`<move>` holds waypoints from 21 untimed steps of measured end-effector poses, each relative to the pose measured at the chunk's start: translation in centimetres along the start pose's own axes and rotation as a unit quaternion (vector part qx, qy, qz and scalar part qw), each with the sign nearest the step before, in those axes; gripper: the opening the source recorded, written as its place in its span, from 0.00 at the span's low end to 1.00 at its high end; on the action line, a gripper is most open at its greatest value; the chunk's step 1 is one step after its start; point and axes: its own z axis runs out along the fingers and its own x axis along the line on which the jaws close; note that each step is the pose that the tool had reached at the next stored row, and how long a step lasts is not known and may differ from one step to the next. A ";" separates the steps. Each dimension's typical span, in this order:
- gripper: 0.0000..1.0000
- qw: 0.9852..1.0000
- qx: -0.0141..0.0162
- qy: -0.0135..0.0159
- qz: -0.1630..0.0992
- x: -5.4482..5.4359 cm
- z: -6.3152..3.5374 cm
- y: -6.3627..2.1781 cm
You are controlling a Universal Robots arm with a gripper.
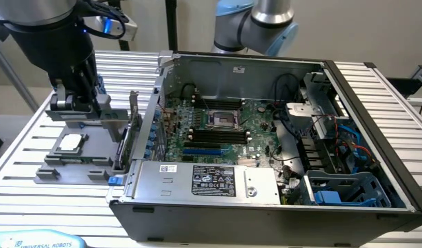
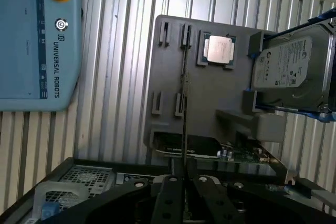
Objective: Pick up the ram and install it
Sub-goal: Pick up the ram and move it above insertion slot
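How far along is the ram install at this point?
Done: the hand is closed on the ram, seen edge-on over the grey holder. In hand: the pick-up; I cannot tell whether the ram is clear of the holder. Left: the install, since the black memory slots in the open computer case look empty.

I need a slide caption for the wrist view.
Claw gripping the ram edge-on over the gray parts tray.
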 end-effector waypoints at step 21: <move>0.14 1.000 -0.013 -0.002 0.001 0.6 -2.51 -9.42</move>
